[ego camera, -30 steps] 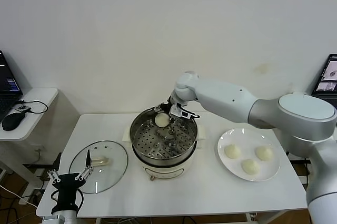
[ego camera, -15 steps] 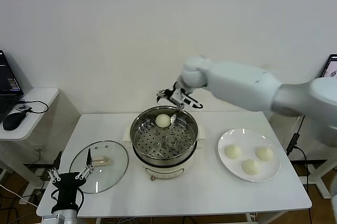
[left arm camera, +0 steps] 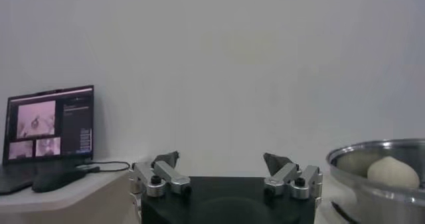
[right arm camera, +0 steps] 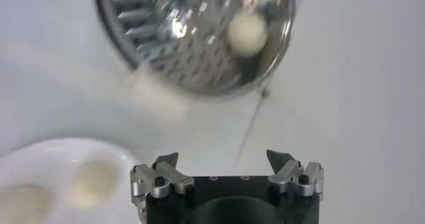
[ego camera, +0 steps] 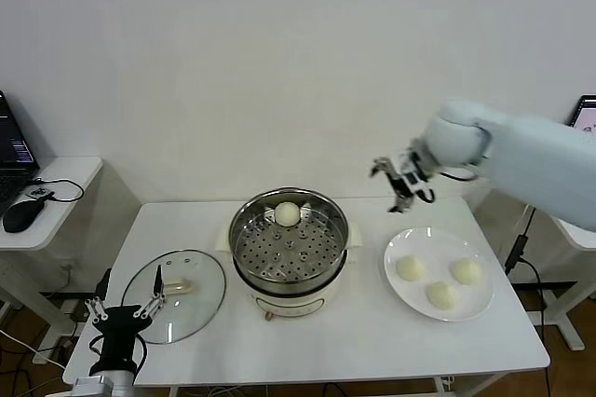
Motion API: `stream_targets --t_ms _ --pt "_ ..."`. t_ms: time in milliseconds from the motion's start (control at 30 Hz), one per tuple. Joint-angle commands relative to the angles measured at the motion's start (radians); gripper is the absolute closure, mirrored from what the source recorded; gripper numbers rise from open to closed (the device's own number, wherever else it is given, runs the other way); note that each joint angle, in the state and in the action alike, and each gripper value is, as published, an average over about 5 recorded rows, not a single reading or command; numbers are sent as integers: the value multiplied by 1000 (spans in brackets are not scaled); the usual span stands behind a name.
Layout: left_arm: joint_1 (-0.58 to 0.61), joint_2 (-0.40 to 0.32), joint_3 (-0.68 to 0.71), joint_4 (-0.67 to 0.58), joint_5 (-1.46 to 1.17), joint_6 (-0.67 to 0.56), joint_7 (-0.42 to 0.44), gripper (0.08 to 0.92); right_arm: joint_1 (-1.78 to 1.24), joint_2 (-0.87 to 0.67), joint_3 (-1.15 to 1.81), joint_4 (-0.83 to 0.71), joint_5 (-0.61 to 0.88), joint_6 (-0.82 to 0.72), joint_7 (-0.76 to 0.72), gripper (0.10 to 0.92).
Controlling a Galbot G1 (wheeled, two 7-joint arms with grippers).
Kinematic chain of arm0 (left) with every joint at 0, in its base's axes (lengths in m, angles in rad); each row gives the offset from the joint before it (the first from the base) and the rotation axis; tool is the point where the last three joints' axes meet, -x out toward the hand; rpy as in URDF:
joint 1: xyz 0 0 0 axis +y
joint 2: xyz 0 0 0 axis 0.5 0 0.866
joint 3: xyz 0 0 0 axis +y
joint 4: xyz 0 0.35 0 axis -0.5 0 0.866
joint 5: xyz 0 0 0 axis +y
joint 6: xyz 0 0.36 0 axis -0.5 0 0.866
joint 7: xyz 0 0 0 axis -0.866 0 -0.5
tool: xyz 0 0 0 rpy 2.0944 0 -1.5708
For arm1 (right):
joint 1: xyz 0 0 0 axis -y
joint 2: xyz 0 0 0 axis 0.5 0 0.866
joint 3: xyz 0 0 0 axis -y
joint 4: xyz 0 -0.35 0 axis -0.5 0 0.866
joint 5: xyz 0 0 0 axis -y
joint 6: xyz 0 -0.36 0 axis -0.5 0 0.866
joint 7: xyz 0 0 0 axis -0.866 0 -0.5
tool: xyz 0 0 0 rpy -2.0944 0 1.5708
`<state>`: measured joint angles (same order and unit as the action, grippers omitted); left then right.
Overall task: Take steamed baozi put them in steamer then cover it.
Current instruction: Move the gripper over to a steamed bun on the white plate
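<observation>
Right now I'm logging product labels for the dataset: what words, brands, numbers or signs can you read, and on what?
None can be read.
Steamer: no brand or marking shows.
Cover: no text shows.
Plate and baozi: no text.
Laptop screen: shows windows, too small and blurred to read.
Left gripper, right gripper: no labels visible.

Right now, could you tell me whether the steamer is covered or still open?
Open. The steamer has no lid on it; one steamed baozi sits exposed on its tray, and the cover lies flat on the table to the robot's left.
</observation>
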<state>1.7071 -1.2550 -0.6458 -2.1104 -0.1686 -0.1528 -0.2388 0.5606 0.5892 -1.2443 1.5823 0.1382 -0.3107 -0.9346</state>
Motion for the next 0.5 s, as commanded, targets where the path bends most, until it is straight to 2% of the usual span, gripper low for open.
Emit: stream_targets --t_ms 33,267,500 --pt "1 8 -2 -1 0 15 0 177 -288 -198 169 68 -52 -105 -17 203" --pt "3 3 -4 -8 4 27 3 177 -540 -127 361 -65 -136 -87 -10 203" --pt "5 -8 -2 -14 11 32 4 177 -608 -16 408 -213 -220 -42 -20 203"
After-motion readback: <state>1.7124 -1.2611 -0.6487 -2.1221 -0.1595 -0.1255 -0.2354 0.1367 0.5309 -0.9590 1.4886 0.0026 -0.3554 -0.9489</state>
